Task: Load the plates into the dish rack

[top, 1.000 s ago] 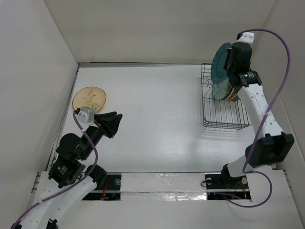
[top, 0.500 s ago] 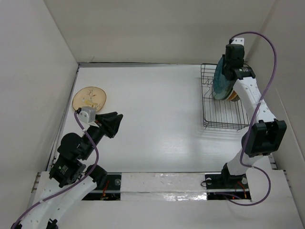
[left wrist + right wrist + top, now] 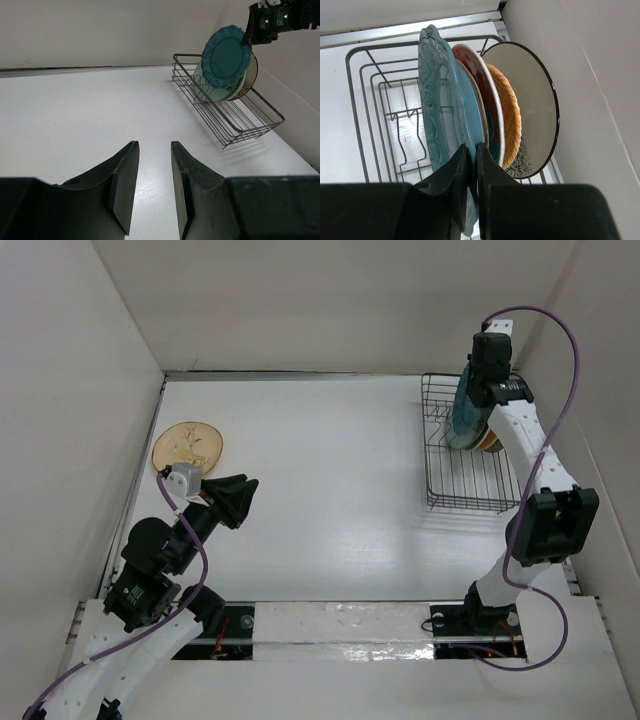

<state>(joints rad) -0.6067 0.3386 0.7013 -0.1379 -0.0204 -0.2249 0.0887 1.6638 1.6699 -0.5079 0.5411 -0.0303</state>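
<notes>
My right gripper [image 3: 487, 368] is shut on the rim of the teal blue plate [image 3: 464, 412] and holds it upright in the black wire dish rack [image 3: 470, 485]. In the right wrist view the gripper [image 3: 472, 150] pinches the teal plate [image 3: 437, 100], which stands in front of the red plate [image 3: 490, 100], the orange plate [image 3: 511, 120] and the white dark-rimmed plate [image 3: 535, 100]. A pale green plate shows only as a thin edge behind the teal one. The tan floral plate [image 3: 187, 445] lies flat at the far left. My left gripper [image 3: 236, 502] is open and empty, near it.
The rack [image 3: 240, 120] stands at the back right against the right wall; its near half holds no plates. The enclosure's white walls close in the table on the left, back and right.
My right gripper has swung the teal plate from above the rack down into it, edge-on beside the other plates. The left arm has not moved.
</notes>
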